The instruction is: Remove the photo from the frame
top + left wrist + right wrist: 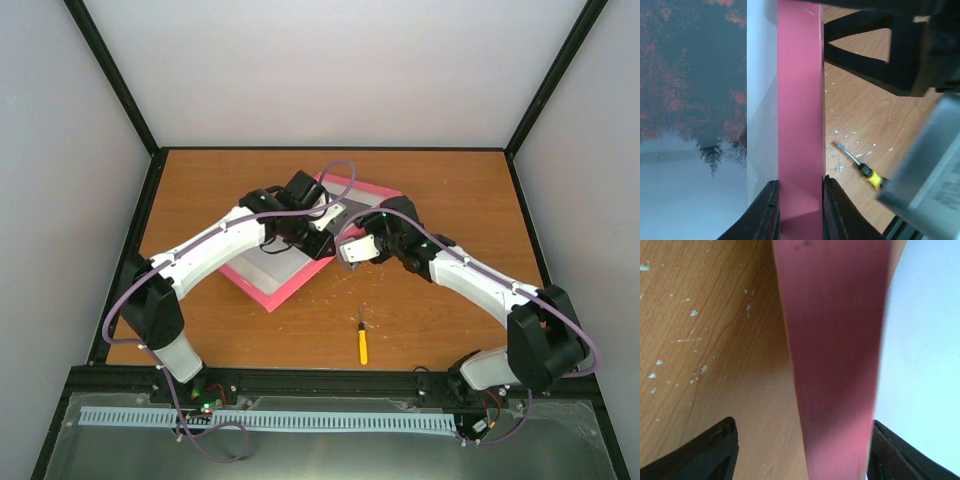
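Where the left fingers (765,215) press against both edges of one pink rail of the frame (800,100), pinching it between them, the photo (690,90) lies just to their left behind a pale border (761,100), seated inside the frame. Ahead and to their right, a yellow-handled screwdriver (862,169) rests on the worktop (860,115). The right fingers (710,450) stand wide apart astride the same rail, one finger right beside it and bare wood showing between it and the other.
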`<state>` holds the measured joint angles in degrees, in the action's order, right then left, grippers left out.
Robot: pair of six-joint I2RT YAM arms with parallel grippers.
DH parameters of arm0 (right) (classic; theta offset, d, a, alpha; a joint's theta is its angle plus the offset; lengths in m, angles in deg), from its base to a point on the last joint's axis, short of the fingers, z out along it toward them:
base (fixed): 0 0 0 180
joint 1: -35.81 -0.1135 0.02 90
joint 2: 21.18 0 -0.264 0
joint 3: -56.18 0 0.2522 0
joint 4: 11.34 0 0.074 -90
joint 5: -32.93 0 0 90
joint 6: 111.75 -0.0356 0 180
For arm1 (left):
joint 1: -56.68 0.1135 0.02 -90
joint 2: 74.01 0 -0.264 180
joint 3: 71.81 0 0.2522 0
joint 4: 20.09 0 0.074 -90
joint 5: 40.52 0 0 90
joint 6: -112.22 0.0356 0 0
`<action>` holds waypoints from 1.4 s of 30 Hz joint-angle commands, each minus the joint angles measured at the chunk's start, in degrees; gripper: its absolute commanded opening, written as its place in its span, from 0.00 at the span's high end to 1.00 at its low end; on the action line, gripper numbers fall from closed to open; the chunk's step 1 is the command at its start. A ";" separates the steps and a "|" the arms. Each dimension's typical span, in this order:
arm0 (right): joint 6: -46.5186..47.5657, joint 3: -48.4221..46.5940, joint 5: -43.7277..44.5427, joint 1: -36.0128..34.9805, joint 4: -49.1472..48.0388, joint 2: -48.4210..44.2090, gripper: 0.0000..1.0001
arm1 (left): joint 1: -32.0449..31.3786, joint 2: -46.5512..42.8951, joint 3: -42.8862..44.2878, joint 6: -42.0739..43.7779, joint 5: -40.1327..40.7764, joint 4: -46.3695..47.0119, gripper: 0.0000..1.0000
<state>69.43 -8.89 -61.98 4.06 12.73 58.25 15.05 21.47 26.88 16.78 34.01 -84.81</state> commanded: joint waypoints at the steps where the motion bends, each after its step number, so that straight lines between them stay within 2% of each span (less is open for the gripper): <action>1: 5.50 -2.46 1.35 -1.15 -3.70 1.87 0.34 | -0.21 -4.36 4.64 4.22 -0.53 2.98 0.99; 7: 11.04 -3.56 1.70 -2.15 -4.77 3.63 0.43 | -0.18 -5.42 4.31 4.89 -2.28 2.97 0.99; 14: 11.65 -6.33 0.75 -3.30 -2.67 4.15 0.73 | -0.21 -6.63 3.61 5.34 -2.00 3.32 0.99; 17: 10.43 -7.84 0.52 -3.32 0.08 3.53 0.84 | -0.20 -7.49 4.33 4.72 1.39 3.09 0.99; 18: 9.96 -8.23 0.52 -3.32 1.20 3.27 0.86 | -0.21 -7.95 4.87 4.29 2.99 2.83 0.97; 19: 9.64 -8.64 0.52 -3.31 2.39 2.86 0.88 | -0.14 -8.41 5.91 3.64 4.23 2.31 0.85; 20: 9.33 -8.96 0.51 -3.32 3.42 2.50 0.90 | -0.08 -8.74 7.54 2.76 4.62 1.57 0.71; 21: 9.07 -9.24 0.51 -3.28 4.78 1.95 0.91 | -0.11 -9.40 9.26 2.03 4.68 0.95 0.45; 22: 8.76 -9.68 0.53 -3.32 6.17 1.35 0.93 | -0.10 -10.02 10.84 1.10 5.20 0.53 0.34; 24: 7.51 -10.84 0.66 -3.20 9.52 0.05 0.96 | -0.07 -11.71 13.08 -0.21 8.53 0.48 0.18; 25: 6.73 -11.62 0.71 -3.25 11.21 -0.55 0.97 | -0.10 -12.58 13.88 -0.60 10.37 0.51 0.13; 30: 1.29 -18.09 0.89 -3.06 21.82 -2.59 0.97 | -0.08 -15.57 17.46 -2.12 18.74 -1.28 0.10; 37: -8.64 -33.20 2.84 -1.95 37.83 -1.23 0.97 | -0.06 -22.92 19.08 -0.96 22.41 -0.67 0.10; 42: -16.99 -46.11 2.26 0.64 48.16 3.17 0.97 | -0.14 -27.40 18.42 1.34 24.81 2.10 0.10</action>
<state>63.37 -44.14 -57.89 2.82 57.64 59.92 15.09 -2.68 43.95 16.11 55.48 -85.62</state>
